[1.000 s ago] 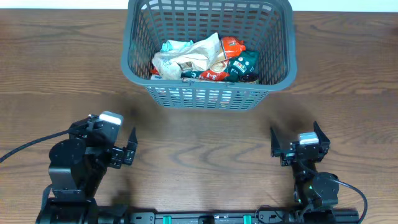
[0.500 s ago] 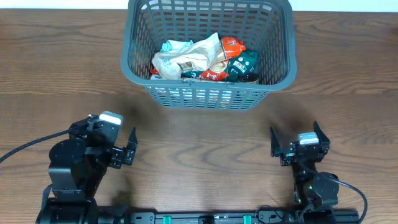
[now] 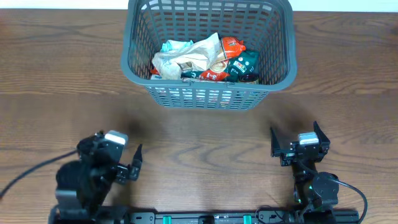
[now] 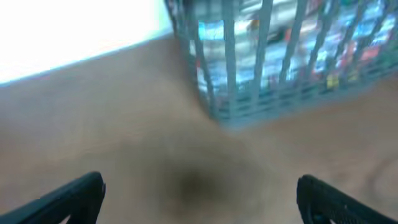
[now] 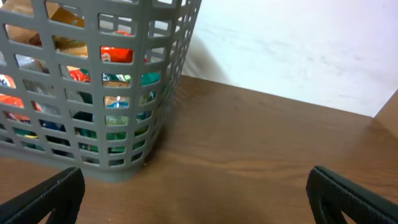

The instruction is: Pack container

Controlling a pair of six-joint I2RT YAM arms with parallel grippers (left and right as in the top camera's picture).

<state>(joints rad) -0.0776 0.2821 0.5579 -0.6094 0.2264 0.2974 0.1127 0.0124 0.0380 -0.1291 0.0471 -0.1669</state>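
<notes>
The container, a large dark grey lattice basket [image 3: 210,93], stands at the table's far middle and holds several crumpled snack packets [image 3: 205,59]. It also shows blurred in the left wrist view [image 4: 273,62] and sharp in the right wrist view [image 5: 87,93]. My left gripper [image 3: 121,163] is open and empty near the front left, well short of the basket. My right gripper [image 3: 297,144] is open and empty near the front right. In both wrist views only bare wood lies between the fingers, for the left [image 4: 199,199] and for the right [image 5: 196,196].
The brown wooden table [image 3: 205,143] runs between the basket and both arms. A black cable [image 3: 25,171] trails from the left arm at the front left. A white wall [image 5: 298,43] lies behind the table's far edge.
My left arm has drawn back and down toward the front edge and shifted slightly right; its wrist view is blurred with motion. The right arm and the basket have not moved.
</notes>
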